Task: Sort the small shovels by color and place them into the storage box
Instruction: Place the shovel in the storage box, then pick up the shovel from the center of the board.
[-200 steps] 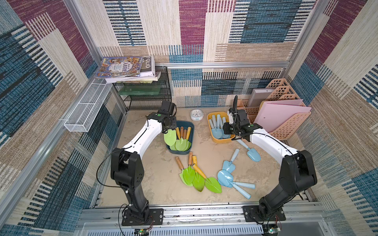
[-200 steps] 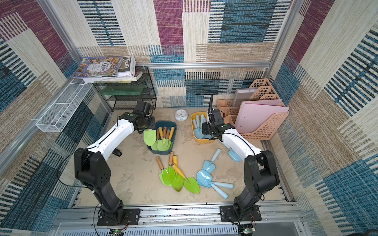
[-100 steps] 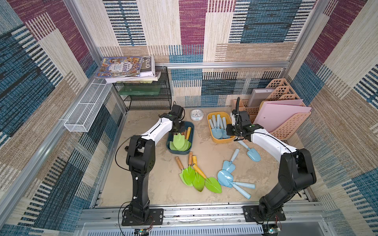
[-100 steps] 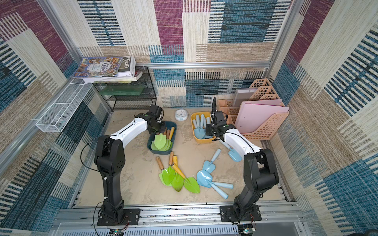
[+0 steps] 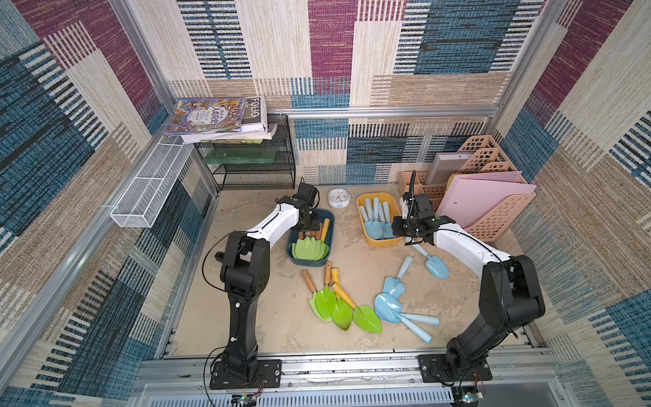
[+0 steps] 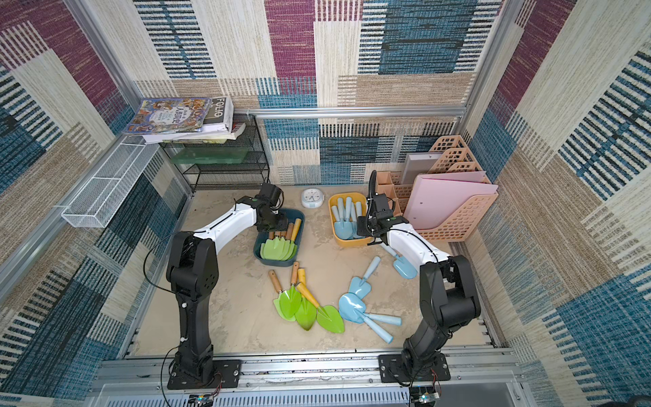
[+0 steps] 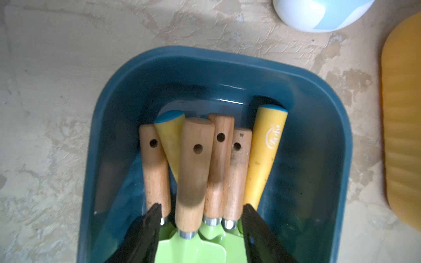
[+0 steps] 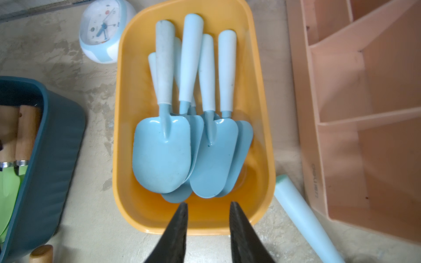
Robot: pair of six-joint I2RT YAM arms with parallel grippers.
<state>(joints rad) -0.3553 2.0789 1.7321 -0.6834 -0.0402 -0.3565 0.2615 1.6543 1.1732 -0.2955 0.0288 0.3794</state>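
"FOLIO" is read on a book spine in both top views. "deli" is embossed on the pink organizer. The white script logo on one yellow handle cannot be made out.

Left tool: released, jaws spread across the wooden handles of the green shovels laid in the teal bin; nothing gripped.

Right tool: parted and empty, held over the rim of the yellow bin, where the blue shovels are stacked.

Loose green shovels and loose blue shovels are seen on the table.
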